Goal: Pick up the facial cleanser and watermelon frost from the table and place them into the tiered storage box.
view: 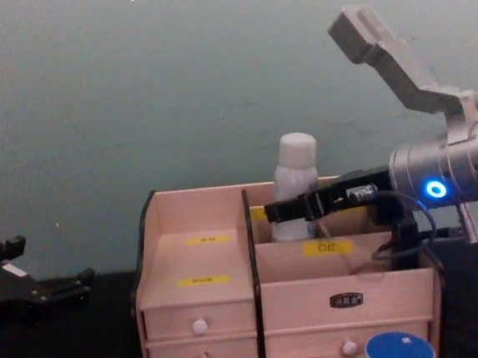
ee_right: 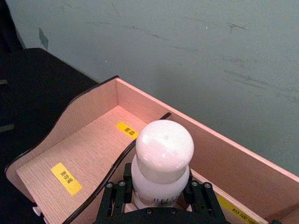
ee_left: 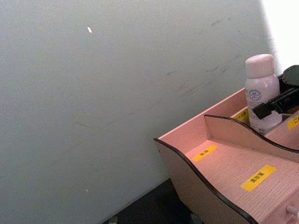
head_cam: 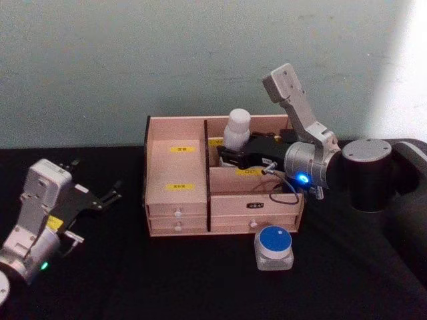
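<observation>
Upright facial cleanser [head_cam: 237, 130] in tiered storage box [head_cam: 175, 200]; watermelon frost [head_cam: 274, 247] outside.

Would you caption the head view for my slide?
Right gripper holds facial cleanser in tiered storage box; watermelon frost in front.

Black-covered table [head_cam: 167, 280]. Tiered storage box [head_cam: 170, 170] stands at centre, toward the far edge. Watermelon frost [head_cam: 274, 247] sits upright just beside the box's near right corner.

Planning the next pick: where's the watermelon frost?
Head view: the watermelon frost sits right of centre on the table, just before the tiered storage box.
</observation>
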Available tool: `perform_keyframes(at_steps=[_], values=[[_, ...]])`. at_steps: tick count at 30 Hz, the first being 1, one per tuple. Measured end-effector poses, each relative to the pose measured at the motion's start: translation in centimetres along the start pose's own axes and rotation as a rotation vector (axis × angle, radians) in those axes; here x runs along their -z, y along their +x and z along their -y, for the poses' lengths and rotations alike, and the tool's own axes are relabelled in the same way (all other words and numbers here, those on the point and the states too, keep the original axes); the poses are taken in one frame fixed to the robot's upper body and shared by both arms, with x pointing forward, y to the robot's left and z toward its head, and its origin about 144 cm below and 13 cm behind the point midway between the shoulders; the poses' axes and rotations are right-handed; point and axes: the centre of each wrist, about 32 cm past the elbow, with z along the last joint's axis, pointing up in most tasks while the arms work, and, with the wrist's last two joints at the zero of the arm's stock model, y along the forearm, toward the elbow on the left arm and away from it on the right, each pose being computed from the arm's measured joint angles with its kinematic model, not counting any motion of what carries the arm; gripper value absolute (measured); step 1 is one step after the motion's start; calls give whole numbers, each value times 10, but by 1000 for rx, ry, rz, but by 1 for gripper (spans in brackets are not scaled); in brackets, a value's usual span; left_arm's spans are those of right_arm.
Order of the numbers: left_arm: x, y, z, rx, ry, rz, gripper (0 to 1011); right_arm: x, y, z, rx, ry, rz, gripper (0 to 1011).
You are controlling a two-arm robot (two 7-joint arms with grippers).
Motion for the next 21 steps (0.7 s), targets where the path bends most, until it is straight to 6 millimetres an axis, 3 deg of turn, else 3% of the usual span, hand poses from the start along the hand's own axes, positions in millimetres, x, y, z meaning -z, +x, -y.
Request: perform_keyframes(at_steps=[21], values=[[0,0,0,0,0,0,1001,1,-1,-2,10,0,8,626]])
